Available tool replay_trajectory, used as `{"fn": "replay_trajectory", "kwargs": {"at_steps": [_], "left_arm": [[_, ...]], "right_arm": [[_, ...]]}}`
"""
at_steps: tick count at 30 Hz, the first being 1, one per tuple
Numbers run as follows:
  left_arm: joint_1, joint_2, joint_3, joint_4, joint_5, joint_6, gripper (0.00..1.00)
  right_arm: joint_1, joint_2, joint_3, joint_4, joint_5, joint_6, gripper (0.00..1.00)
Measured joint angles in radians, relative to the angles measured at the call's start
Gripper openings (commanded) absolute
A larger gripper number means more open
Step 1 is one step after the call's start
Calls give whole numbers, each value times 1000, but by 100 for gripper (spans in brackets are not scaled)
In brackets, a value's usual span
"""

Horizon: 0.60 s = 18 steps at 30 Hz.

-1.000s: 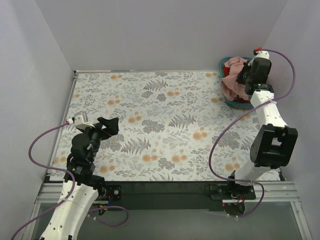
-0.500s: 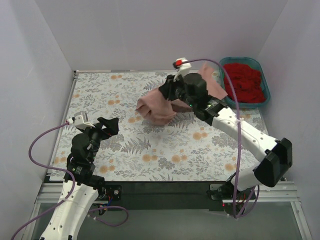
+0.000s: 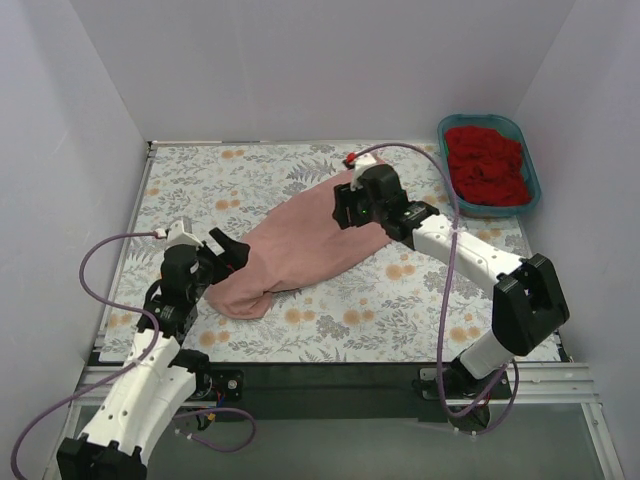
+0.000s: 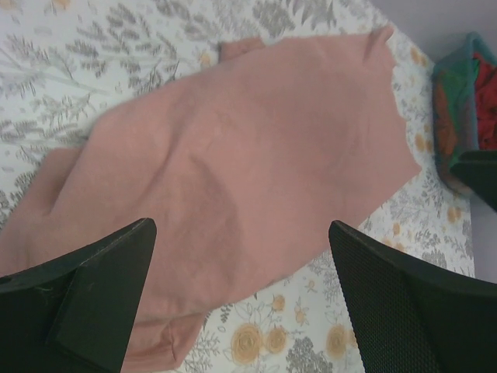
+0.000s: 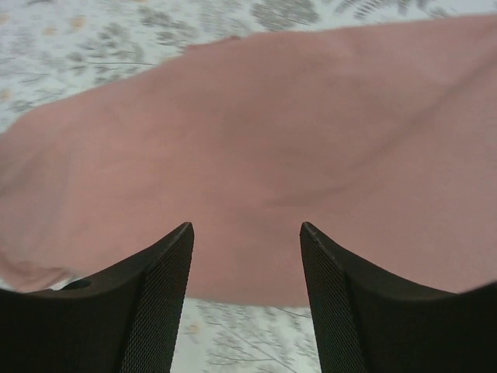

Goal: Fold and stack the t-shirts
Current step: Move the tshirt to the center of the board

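The salmon-pink t-shirt (image 3: 300, 245) lies stretched out diagonally across the middle of the floral cloth, crumpled and unfolded. My right gripper (image 3: 347, 208) hovers over its far right end. In the right wrist view the right gripper (image 5: 247, 233) is open, with the pink cloth (image 5: 256, 132) below it and nothing between the fingers. My left gripper (image 3: 228, 254) is at the shirt's near left end. In the left wrist view the left gripper (image 4: 241, 225) is wide open above the pink shirt (image 4: 233, 155) and holds nothing. The red t-shirt (image 3: 488, 165) lies bunched in the teal tub (image 3: 531, 182).
The grey-and-orange floral cloth (image 3: 200, 190) covers the whole table. The teal tub stands at the far right corner and shows at the right edge of the left wrist view (image 4: 454, 101). White walls close in the table on the left, back and right.
My right arm pulled the pink shirt out of the tub, swung it left to the table's middle, laid it down and opened its jaws. My left arm only came down a little.
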Motion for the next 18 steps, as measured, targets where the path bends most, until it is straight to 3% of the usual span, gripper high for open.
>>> {"fn": "replay_trajectory", "kwargs": {"at_steps": [4, 8, 12, 18], "left_arm": [[0, 146, 36, -83, 45, -79, 93], [-5, 266, 55, -171, 43, -140, 93], [-6, 302, 76, -269, -7, -226, 93], [-6, 226, 84, -399, -122, -361, 92]], "right_arm": [[-235, 14, -65, -9, -42, -11, 61], [-382, 94, -69, -12, -69, 6, 61], [-416, 198, -68, -14, -90, 26, 61], [-422, 287, -60, -18, -86, 37, 61]]}}
